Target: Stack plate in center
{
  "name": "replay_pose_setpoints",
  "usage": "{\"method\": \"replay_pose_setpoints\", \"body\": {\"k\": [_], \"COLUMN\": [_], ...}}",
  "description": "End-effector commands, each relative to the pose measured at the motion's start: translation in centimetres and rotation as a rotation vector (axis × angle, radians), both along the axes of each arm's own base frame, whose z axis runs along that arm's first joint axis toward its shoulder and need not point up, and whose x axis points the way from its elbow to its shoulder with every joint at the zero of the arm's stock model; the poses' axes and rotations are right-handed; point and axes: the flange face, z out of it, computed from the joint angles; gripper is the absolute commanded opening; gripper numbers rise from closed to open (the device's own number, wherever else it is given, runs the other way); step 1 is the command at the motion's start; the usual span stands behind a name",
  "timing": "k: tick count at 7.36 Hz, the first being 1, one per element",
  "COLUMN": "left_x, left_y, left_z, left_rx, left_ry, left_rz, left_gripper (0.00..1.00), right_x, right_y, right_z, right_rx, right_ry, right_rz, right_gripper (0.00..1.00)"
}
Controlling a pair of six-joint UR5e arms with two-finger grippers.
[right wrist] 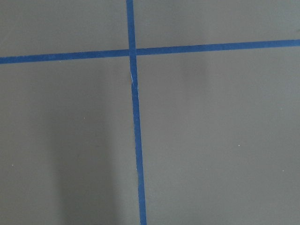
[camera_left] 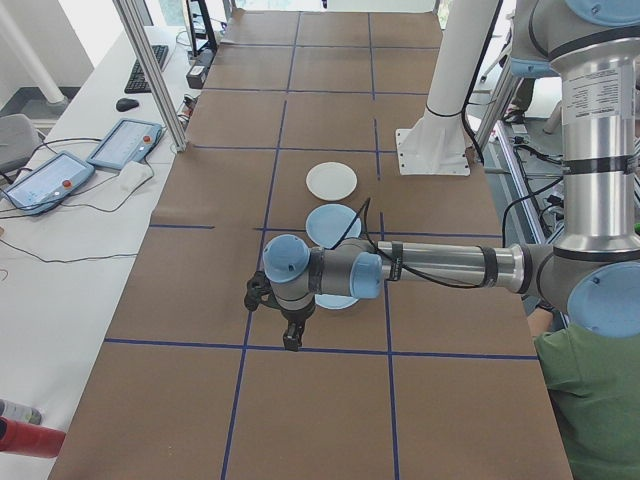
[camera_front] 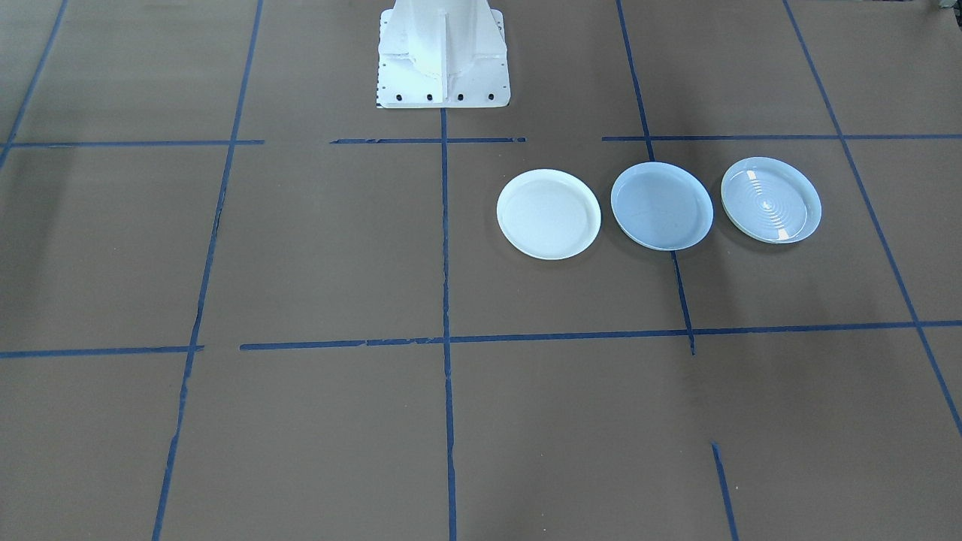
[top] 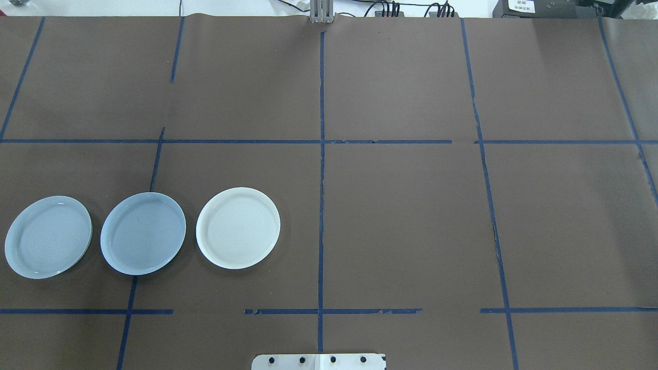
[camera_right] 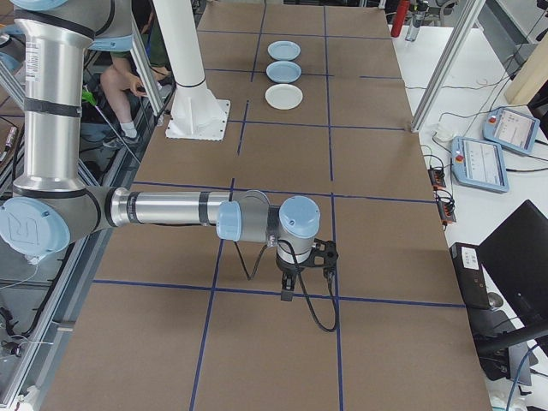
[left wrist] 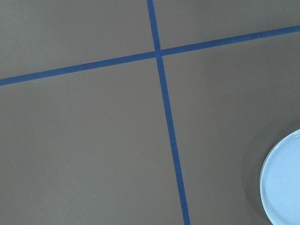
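three plates in a row, apart, on the robot's left of the brown table [top: 411, 216]: ringed plate [top: 48, 237], blue-grey plate [top: 143, 233] in the middle, white plate [top: 238, 227]. left gripper [camera_left: 290, 328] and right gripper [camera_right: 289, 282] fingers: could not tell.

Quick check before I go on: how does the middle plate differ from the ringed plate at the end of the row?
The middle plate has a smooth inside; the ringed plate shows concentric ridges with bright glare. The middle plate lies over a blue tape line; the ringed plate lies clear of the tape. The middle plate has a neighbour on each side, the ringed plate only one. Both are pale blue-grey, round, flat on the table, and look alike in size.
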Motion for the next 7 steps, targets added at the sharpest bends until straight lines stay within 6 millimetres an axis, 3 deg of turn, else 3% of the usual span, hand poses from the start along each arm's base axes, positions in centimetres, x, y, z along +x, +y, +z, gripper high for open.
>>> {"method": "replay_pose_setpoints", "body": {"k": [1,3,6,7], "left_x": [6.0,10.3,17.1,18.1], "left_y": [-0.4,0.5,3.2,3.6], "left_z": [0.2,3.1,5.1,5.1], "left_rx": [0.018,0.037,-0.017,-0.019], "left_ry": [0.038,0.070,0.133,0.142], "left_rz": [-0.014,-0.001,0.001,0.010], "left_gripper": [1.00,1.00,0.98,0.78], "right_x": [0.0,0.0,0.0,0.1], "right_y": [0.0,0.0,0.0,0.0], "right_z": [0.0,0.0,0.0,0.0], "right_rx": [0.000,0.000,0.000,0.000], "right_ry": [0.000,0.000,0.000,0.000], "right_rz": [0.000,0.000,0.000,0.001], "right_gripper": [1.00,1.00,1.00,1.00]}}
